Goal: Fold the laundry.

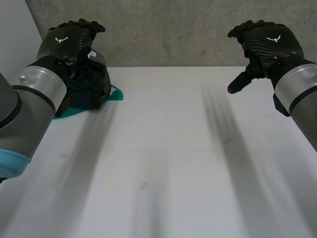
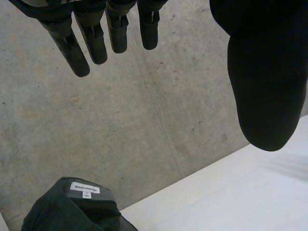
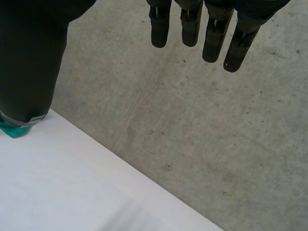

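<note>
Near side of the white table point(image 1: 163, 188): nothing is spread out there, so no fold is under way right now. Further back both arms hang above it, left hand point(image 1: 67, 42) over the far left corner, right hand point(image 1: 267, 42) over the far right. Each has its fingers point(image 2: 94, 45) straight and apart, holding nothing.

The laundry sits in the far left corner, by the concrete wall point(image 1: 163, 29): a dark garment point(image 1: 91, 82) with a white label point(image 2: 86, 189), lumped on top of a teal cloth point(image 1: 115, 94). It looks bunched rather than neatly folded to me, so I'd guess most of the job is left, though I can't be sure.
</note>
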Controlling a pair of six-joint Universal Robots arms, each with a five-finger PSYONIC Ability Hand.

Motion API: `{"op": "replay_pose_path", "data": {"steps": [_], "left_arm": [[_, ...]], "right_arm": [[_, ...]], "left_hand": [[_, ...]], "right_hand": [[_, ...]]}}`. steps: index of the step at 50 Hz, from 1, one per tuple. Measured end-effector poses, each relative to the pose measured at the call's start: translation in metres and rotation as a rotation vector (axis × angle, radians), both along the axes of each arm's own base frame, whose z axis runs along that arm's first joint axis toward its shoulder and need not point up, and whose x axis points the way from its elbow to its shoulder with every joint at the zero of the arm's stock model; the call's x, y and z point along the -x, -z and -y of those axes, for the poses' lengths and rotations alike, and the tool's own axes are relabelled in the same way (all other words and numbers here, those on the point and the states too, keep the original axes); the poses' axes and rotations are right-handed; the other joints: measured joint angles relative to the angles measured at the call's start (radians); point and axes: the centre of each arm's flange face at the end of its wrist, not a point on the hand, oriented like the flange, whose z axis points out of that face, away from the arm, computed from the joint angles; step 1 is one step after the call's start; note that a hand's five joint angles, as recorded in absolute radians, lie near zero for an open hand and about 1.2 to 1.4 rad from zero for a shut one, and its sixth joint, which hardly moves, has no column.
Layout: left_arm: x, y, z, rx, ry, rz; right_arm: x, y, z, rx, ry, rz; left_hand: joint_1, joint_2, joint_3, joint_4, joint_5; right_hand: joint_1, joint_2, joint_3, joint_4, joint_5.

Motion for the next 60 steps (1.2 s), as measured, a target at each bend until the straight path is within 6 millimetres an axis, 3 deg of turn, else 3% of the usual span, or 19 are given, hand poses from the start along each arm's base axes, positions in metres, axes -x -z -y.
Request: {"op": "replay_pose_path", "data": {"steps": [5,11,15,17,25,35,47,53,60], "left_arm": [[0.0,0.009,0.013,0.002,-0.017,0.022],[-0.014,0.038,0.051,0.002,-0.094,0.176],[-0.03,0.063,0.084,0.008,-0.142,0.315],[-0.041,0.083,0.11,0.014,-0.156,0.392],[-0.065,0.146,0.182,0.02,-0.14,0.472],[-0.067,0.196,0.236,0.095,-0.054,0.483],[-0.063,0.21,0.261,0.185,-0.04,0.477],[-0.063,0.22,0.263,0.183,-0.041,0.477],[-0.066,0.213,0.262,0.182,-0.095,0.474]], "right_arm": [[-0.001,0.003,0.001,-0.017,-0.002,0.011],[-0.002,0.011,0.002,-0.042,-0.006,0.006],[-0.003,0.014,0.002,-0.05,-0.01,-0.002],[-0.004,0.017,0.003,-0.056,-0.013,-0.008],[-0.007,0.033,0.007,-0.095,-0.016,-0.029],[-0.009,0.043,0.011,-0.117,-0.016,-0.043],[-0.008,0.044,0.013,-0.11,-0.014,-0.06],[-0.008,0.047,0.015,-0.114,-0.012,-0.064],[-0.008,0.051,0.018,-0.125,-0.007,-0.068]], "left_hand": [[0.0,0.0,0.0,0.0,0.0],[0.0,0.0,0.0,0.0,0.0],[0.0,0.0,0.0,0.0,0.0],[0.0,0.0,0.0,0.0,0.0],[0.0,0.0,0.0,0.0,0.0],[0.006,0.008,0.007,0.008,0.007],[0.344,0.345,0.33,0.338,0.324],[0.87,0.888,0.881,0.882,0.858],[0.889,0.972,0.964,0.981,0.931]], "right_hand": [[0.0,0.0,0.0,0.0,0.0],[0.0,0.0,0.0,0.0,0.0],[0.0,0.0,0.0,0.0,0.0],[0.0,0.0,0.0,0.0,0.0],[0.0,0.0,0.0,0.0,0.0],[0.0,0.0,0.0,0.0,0.0],[0.0,0.0,0.0,0.0,0.0],[0.0,0.0,0.0,0.0,0.0],[0.0,0.0,0.0,0.0,0.0]]}}
